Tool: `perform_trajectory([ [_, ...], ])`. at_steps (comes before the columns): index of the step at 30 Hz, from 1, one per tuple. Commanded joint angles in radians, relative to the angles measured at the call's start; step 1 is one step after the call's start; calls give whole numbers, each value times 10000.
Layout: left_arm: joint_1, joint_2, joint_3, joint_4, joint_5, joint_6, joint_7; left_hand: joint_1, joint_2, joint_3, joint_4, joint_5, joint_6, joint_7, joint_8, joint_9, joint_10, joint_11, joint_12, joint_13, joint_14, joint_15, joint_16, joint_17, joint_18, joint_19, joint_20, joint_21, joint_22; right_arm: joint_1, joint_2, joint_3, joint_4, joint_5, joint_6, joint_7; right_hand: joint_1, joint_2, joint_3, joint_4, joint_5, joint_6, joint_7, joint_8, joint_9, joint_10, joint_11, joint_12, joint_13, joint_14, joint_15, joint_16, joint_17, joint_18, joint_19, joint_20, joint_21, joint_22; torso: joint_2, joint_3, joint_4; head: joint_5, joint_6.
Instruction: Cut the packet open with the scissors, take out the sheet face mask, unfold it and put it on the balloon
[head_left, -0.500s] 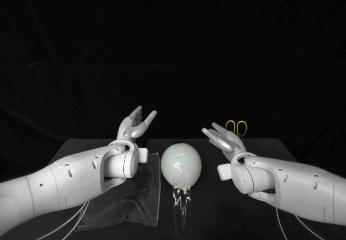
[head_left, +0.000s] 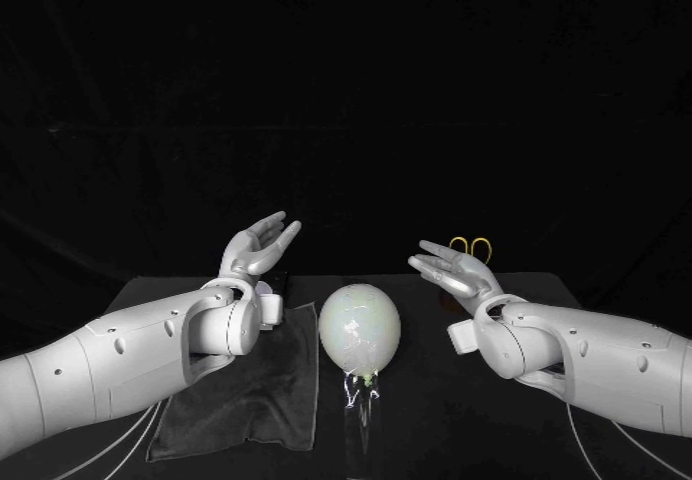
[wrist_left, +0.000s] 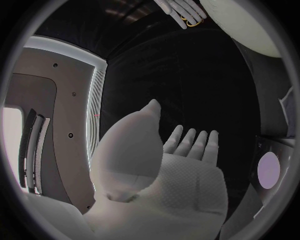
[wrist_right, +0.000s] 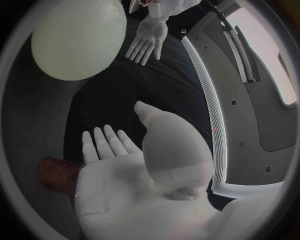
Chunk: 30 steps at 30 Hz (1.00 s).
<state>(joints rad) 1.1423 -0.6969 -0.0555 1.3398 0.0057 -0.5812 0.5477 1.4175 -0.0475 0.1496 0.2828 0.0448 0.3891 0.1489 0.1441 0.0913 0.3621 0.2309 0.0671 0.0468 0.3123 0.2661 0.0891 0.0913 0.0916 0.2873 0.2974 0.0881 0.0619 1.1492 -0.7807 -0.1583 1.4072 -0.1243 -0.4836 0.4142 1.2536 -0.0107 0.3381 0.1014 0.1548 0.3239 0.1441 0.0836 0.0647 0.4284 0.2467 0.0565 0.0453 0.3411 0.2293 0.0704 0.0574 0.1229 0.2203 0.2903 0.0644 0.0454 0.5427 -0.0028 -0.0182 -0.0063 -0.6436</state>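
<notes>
- One pale balloon (head_left: 361, 328) is pictured on a clear holder (head_left: 361, 398) at the middle of the black table (head_left: 433, 430).
- Two hands are raised above the table, one on each side of the balloon and apart from it. The left hand (head_left: 260, 247) and the right hand (head_left: 453, 270) are both empty, with fingers spread.
- One pair of yellow-handled scissors (head_left: 472, 250) is seen at the table's far edge, just behind the right hand and not gripped.
- One dark cloth (head_left: 245, 400) is laid flat beside the balloon, under the left arm.
</notes>
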Motion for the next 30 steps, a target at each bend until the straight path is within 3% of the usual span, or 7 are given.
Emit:
perform_trajectory([
  [1,22,-57,6,104,-20,424,369,187,24,75,0,65,850,1206,374,206,927,80,223,83,1288,-219,517,335,-150,1142,8,469,251,73,-59,10,22,-859,-212,390,549,-101,165,-472,-18,1921,1322,658,411,2593,65,332,141,2248,84,602,350,-56,1027,30,441,188,21,9,-9,-6,-10],
  [5,22,-125,4,195,-17,546,364,424,32,87,-3,50,2274,1148,989,551,3091,163,589,182,3647,-464,1461,899,-1,3339,-69,1442,697,173,-158,19,12,-1173,-387,418,672,-151,289,-615,-24,2725,1315,923,570,3663,-71,384,180,3262,-52,850,482,59,1562,27,644,261,32,3,14,-49,-30],
  [9,21,-214,0,303,-17,712,316,552,14,78,0,48,3005,1109,1278,716,4406,-1,738,209,4173,-635,1679,1003,257,3851,-100,1715,769,271,-270,27,32,-1475,-406,361,736,-245,441,-737,-45,3380,1312,1103,678,4428,-153,371,193,4358,-181,1114,618,214,2668,21,1072,434,20,-6,28,-67,-47],
  [14,18,-423,-5,535,-41,829,21,672,-48,41,16,57,3795,968,1555,863,5336,-286,841,224,5459,-1014,2275,1324,908,5089,-180,2386,990,512,-519,54,292,-3069,-3,13,833,-437,938,-932,42,4809,1212,1490,875,5350,-370,354,178,5563,-544,1496,752,580,4930,-22,2056,777,15,1,-3,-62,-46],
  [17,9,-557,-6,653,-364,1053,-422,794,-164,23,-27,58,4152,845,1673,911,6104,-481,1056,290,5953,-1212,2481,1472,931,5560,-301,2628,1060,769,-680,81,387,-5194,513,-483,941,-557,1509,-1102,-236,5278,922,1600,909,5982,-653,340,177,6261,-789,1665,822,638,5589,-216,2295,811,27,3,-10,-184,-59],
  [24,-15,-775,-6,819,-791,1808,-1036,1333,-485,337,-71,67,4803,561,1786,936,7173,-824,1026,201,7060,-1619,2742,1680,942,6626,-823,3120,1186,1401,-898,104,105,-7934,1231,-1573,1052,-741,1891,-1298,-626,5503,784,1577,907,6466,-808,205,174,7217,-1094,1951,1023,618,6387,-555,2726,970,-18,-12,10,-400,-33],
  [30,-43,-832,-7,921,31,2831,-1484,1465,-500,663,24,64,4902,584,1678,880,7375,-841,770,173,7484,-1704,2788,1793,921,6899,-972,3282,1227,2026,-954,108,-1150,-10038,1133,-2424,925,-1184,1678,-1374,-785,5893,650,1594,911,7309,-1059,213,257,8334,-1483,2482,1615,602,7369,-980,3566,1401,-49,-35,49,-838,47],
])
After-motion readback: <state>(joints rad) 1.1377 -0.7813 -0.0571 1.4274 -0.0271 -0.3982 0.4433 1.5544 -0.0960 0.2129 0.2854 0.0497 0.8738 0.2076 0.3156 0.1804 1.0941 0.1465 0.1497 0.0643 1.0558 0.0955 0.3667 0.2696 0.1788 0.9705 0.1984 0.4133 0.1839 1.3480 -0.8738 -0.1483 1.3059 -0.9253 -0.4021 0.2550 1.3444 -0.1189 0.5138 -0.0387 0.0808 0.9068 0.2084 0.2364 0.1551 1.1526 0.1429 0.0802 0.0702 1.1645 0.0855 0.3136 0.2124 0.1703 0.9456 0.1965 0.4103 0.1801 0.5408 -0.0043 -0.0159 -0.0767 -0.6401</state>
